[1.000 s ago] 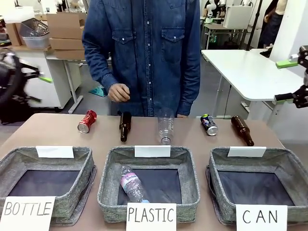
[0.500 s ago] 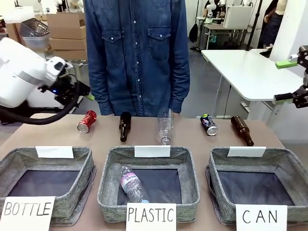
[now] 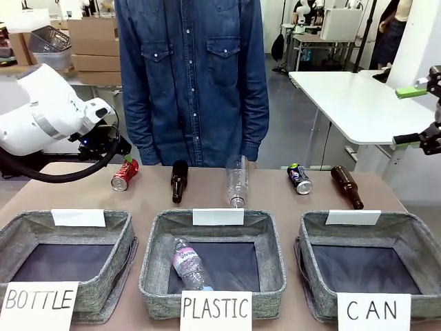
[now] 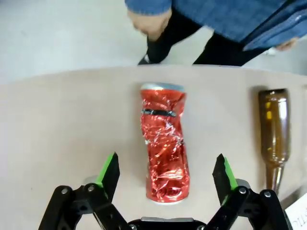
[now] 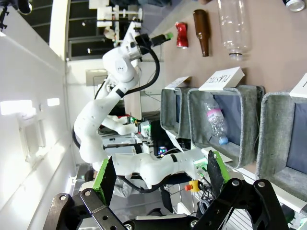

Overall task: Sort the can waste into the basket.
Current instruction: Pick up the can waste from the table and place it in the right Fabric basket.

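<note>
The dented red can lies at the far left of the table. My left gripper hovers open just over it. In the left wrist view the red can lies lengthwise between the spread green fingertips of the left gripper, untouched. Further right, the dark blue can rests on its side. The grey basket signed "CAN" stands at the front right, with nothing in it. My right gripper hangs open at the right edge, high off the table; seen from its wrist, the right gripper holds nothing.
One brown bottle lies beside the red can, another beside the blue can. A clear plastic bottle lies mid-table. The "PLASTIC" basket holds a bottle; the "BOTTLE" basket stands front left. A person stands across the table.
My left arm has swung in from the left and come down over the red can. The person's hand has drawn back from the table. The right arm has not moved.
</note>
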Available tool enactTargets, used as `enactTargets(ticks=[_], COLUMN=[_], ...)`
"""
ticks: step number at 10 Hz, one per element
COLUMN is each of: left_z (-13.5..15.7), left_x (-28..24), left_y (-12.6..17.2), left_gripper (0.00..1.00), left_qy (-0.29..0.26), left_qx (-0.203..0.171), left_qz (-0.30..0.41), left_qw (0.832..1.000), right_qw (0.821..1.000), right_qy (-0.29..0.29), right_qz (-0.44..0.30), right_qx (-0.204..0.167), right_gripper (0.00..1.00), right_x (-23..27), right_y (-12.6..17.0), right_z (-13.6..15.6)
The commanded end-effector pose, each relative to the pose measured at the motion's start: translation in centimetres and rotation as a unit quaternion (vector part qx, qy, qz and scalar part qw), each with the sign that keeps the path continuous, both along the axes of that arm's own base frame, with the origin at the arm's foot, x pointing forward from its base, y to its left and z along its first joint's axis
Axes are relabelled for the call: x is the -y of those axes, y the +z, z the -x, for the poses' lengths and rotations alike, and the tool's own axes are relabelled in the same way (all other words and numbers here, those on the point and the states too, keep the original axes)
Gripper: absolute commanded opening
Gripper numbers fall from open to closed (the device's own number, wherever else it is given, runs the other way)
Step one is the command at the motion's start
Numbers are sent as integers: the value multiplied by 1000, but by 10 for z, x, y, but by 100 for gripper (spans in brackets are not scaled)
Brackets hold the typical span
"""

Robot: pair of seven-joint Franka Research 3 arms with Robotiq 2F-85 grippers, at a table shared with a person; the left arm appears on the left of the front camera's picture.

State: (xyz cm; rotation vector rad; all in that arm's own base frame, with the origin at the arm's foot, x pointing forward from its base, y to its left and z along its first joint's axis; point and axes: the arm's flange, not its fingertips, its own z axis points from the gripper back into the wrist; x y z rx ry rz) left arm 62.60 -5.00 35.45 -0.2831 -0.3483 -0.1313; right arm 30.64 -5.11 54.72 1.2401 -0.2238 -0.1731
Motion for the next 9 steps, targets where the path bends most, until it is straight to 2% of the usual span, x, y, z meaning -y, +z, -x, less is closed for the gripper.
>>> enactTargets(ticks=[1,4,8,9], left_z=[-18,-29,-34,-36], left_x=[14,25,31,31], left_y=[3,-16,-32,-35], left_gripper=[100,100,100,65], left_qy=[-14,-24,-17,-19], left_qx=[-45,-78,-90,-83], left_qz=[-1,-15,-45,-72], left_qw=[999,997,995,994], right_qw=[1000,1000,1000,1000], right_qy=[4,4,4,4], right_qz=[-10,-10,-10,-10], right_qx=[16,16,16,16], right_gripper=[100,100,100,100], right_x=[-1,-1,-1,-1], right_y=[2,2,2,2], right_z=[-4,-4,-4,-4])
